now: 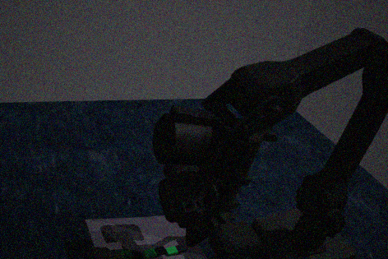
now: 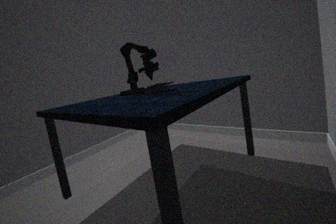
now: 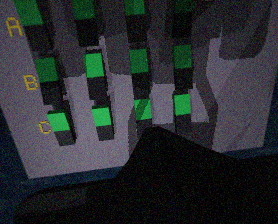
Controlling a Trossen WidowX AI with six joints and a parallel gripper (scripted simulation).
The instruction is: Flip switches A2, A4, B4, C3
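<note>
The switch panel is pale, with rows A, B and C and four columns of green-and-black rockers. In the wrist view it shows switch A2, switch A4, switch B4 and switch C3, each with its green part on the far side. Dim light and shadow hide which ends are raised. My gripper is shut and empty. It hangs above the panel, its tip showing just on the arm's side of C3 in the wrist view.
The panel lies on a dark blue table. Other switches stand close around, such as switch C2, switch C4 and switch B3. The arm's shadow falls across the panel. The top view cuts off the panel's near part.
</note>
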